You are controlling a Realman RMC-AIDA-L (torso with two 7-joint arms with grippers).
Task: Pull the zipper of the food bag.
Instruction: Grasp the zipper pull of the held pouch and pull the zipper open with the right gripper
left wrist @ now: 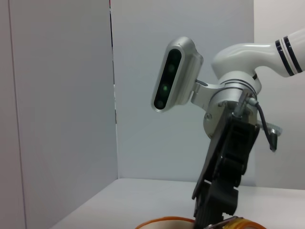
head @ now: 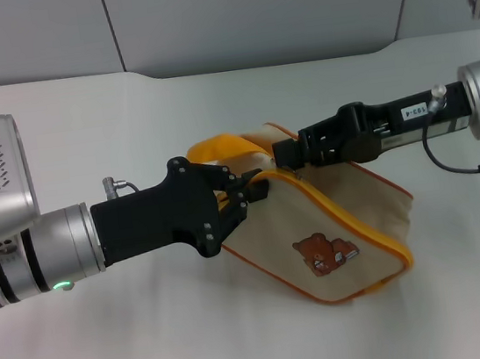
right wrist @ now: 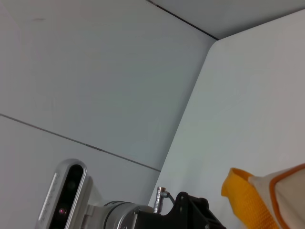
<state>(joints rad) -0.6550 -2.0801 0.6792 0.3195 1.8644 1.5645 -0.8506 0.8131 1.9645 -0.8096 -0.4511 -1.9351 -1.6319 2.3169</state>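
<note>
One yellow zip band (head: 356, 217), curving along the edge of the bag's top face from the near-left corner round toward the lower right. Metal pull tab not made out, hidden somewhere at the black fingers. One beige canvas box-shaped food bag with orange piping (head: 350, 209), lying tilted on the white table (head: 154, 332), roughly mid-scene between the two arms. One small brown bear picture (head: 322, 254) on the face turned toward the camera. One wider yellow strap handle (head: 223, 149) bunched at the bag's far-left corner, showing again as a yellow loop (right wrist: 245, 198) in the right wrist view. Contents of the bag out of sight; whether the zip is parted anywhere, hard to say.

Two black grippers, both at the bag. Left gripper (head: 246, 192) reaching in from the left, fingertips drawn close together right at the near end of the zip band, pinching at it as far as can be seen. Right gripper (head: 285, 154) coming in from the right, pressed against the bag's upper edge just beside the left one; fingers buried behind its own body, so spread or clamped cannot be told. Same right gripper (left wrist: 217, 200) seen side-on from the left wrist, pointing down onto the yellow rim.

Grey panelled wall (head: 244, 11) behind.
</note>
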